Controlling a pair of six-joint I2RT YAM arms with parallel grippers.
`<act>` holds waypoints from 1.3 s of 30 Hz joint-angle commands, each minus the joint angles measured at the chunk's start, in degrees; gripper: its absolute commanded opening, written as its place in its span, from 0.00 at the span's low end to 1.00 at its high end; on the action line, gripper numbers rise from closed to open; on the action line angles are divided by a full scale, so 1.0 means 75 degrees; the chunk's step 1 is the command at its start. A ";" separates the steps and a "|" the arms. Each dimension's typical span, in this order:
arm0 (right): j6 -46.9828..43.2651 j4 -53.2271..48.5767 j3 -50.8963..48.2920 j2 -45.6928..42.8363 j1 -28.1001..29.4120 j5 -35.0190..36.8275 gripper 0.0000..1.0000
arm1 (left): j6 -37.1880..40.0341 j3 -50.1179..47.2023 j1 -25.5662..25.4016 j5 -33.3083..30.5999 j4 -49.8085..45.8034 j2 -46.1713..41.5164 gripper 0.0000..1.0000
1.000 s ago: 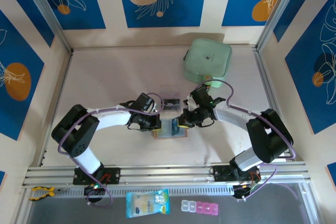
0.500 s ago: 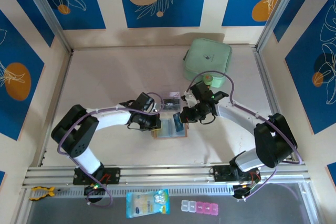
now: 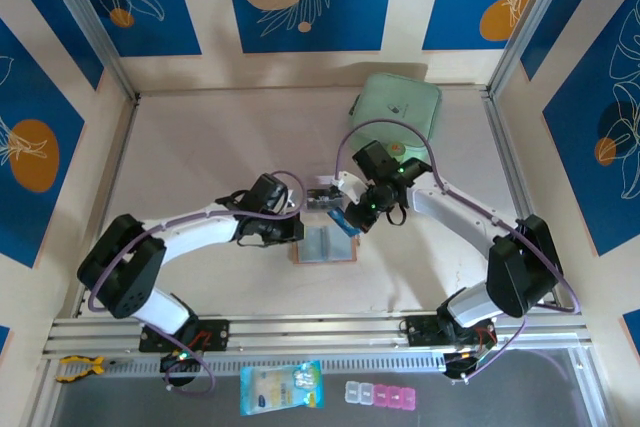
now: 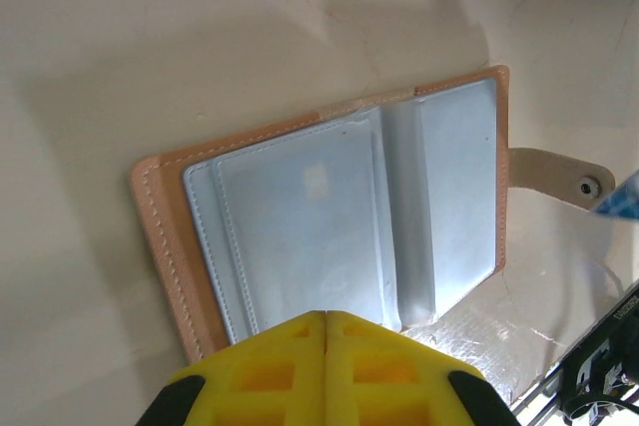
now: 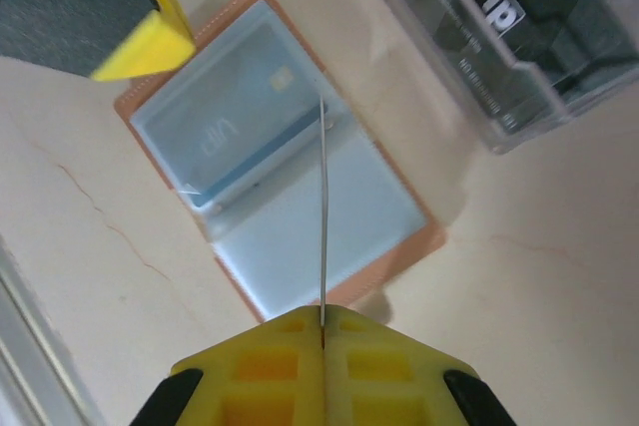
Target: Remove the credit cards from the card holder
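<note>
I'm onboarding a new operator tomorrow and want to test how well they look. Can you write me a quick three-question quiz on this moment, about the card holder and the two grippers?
1. True or false: the card holder lies folded shut on the table.
2. Fill in: the right gripper pinches a thin ___ that stands edge-on above the holder.
3. The left gripper has its jaws: A wide open, B shut together, C half open.

Key
1. False: it lies opened flat, grey pockets up.
2. card
3. B
</note>
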 commanded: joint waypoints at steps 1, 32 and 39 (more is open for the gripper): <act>-0.1469 -0.0575 0.0543 0.0336 0.0004 0.0346 0.00 | 0.0083 -0.0233 0.0111 -0.0259 -0.0221 -0.0360 0.03; -0.4320 -0.1777 0.6047 0.4422 -0.1234 -0.0593 0.00 | -0.0056 -0.0509 0.0454 -0.0673 -0.0950 -0.1281 0.04; -0.4459 -0.1824 0.6222 0.4793 -0.1290 -0.0706 0.03 | -0.0059 -0.0568 0.0516 -0.0764 -0.1091 -0.1469 0.04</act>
